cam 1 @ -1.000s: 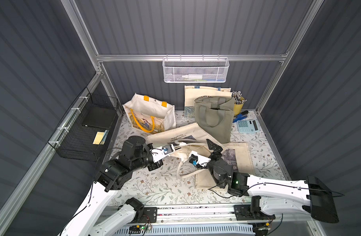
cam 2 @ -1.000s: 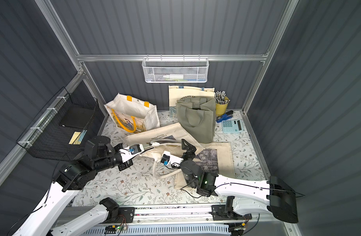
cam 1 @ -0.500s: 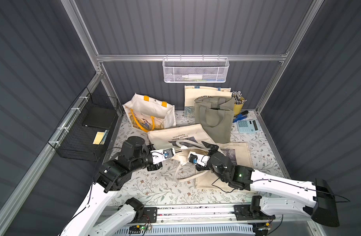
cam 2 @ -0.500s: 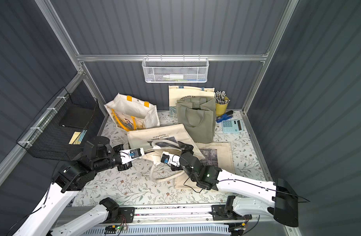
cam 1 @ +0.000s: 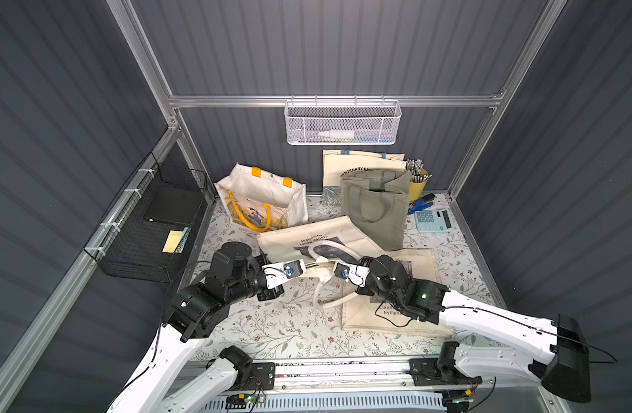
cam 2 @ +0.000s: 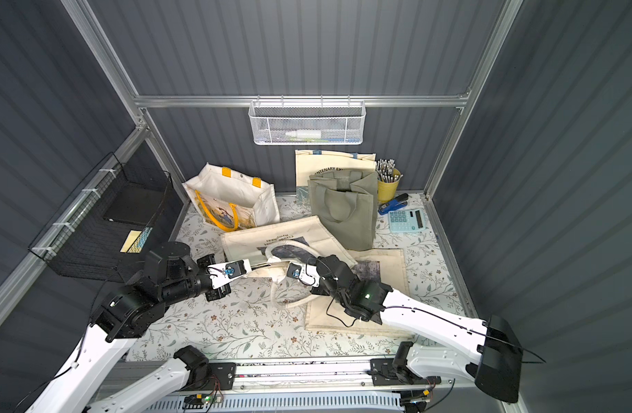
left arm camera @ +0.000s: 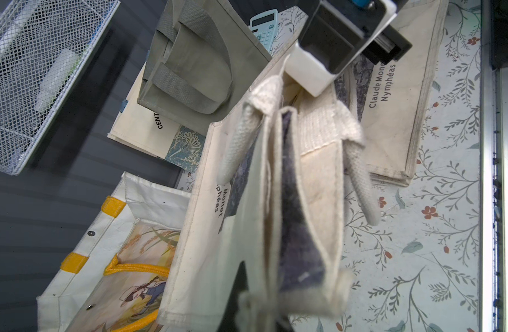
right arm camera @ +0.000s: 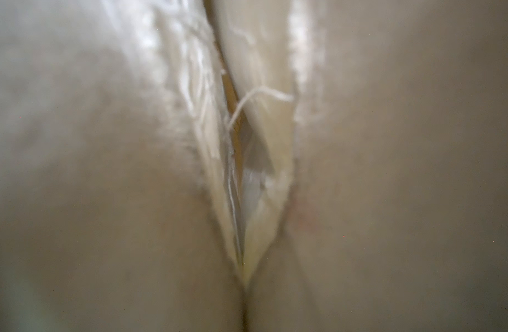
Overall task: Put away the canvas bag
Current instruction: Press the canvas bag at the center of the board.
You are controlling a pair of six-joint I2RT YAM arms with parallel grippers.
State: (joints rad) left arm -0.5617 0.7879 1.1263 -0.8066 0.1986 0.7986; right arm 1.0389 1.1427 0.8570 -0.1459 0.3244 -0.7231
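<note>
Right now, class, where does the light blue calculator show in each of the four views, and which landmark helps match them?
Top view: calculator near the back right corner, right of the grey-green bag.
Top view: calculator again right of the grey-green bag.
Left wrist: calculator peeks out behind the grey-green bag.
Right wrist: not in it; only blurred cream cloth.
Shared landmark: the grey-green bag, next to it in three views.

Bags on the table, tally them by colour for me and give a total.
Cream: 3, the cream lettered canvas bag against the back wall, the cream Monet-print canvas bag mid-table, the flat cream canvas bag beside it.
White: 1, the white bag with yellow handles.
Green: 1, the olive-green fabric bag.
Total: 5.
</note>
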